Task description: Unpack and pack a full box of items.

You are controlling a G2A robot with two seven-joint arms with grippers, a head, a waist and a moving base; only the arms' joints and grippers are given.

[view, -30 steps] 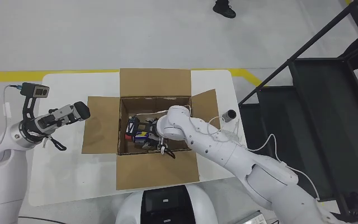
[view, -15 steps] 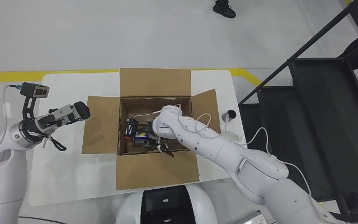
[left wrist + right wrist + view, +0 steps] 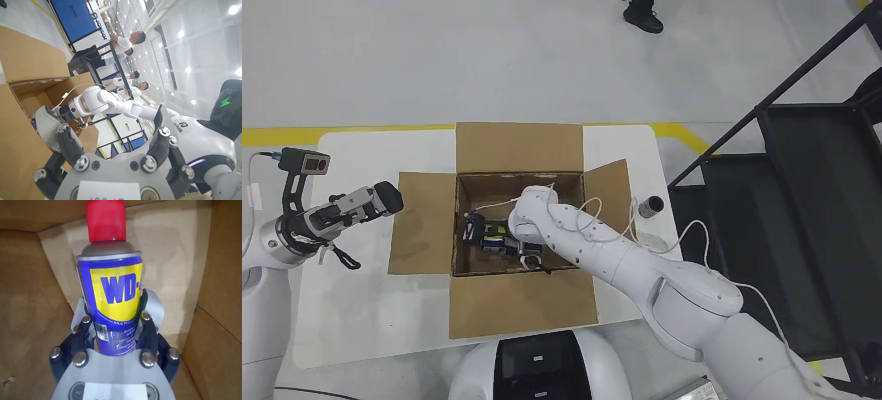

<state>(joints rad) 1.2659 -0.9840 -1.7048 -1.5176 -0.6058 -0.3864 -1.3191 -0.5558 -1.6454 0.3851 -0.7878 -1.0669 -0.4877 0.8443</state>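
The right hand (image 3: 114,298) is down inside the open cardboard box (image 3: 520,150) at the middle of the bench (image 3: 352,310). It pinches a blue-and-yellow spray can (image 3: 111,285) with a red cap around the lower body, one finger on each side. The can sits low in the box, toward its 9 o'clock wall, with bare cardboard around it.

The left hand (image 3: 102,117) hangs spread and empty over the bench at 9 o'clock of the box.

This looks like one item's transfer, though unpacking or packing is hard to judge. If unpacking, the next move calls for a straight lift clear of the walls and flaps, with a firm grip on the smooth can.
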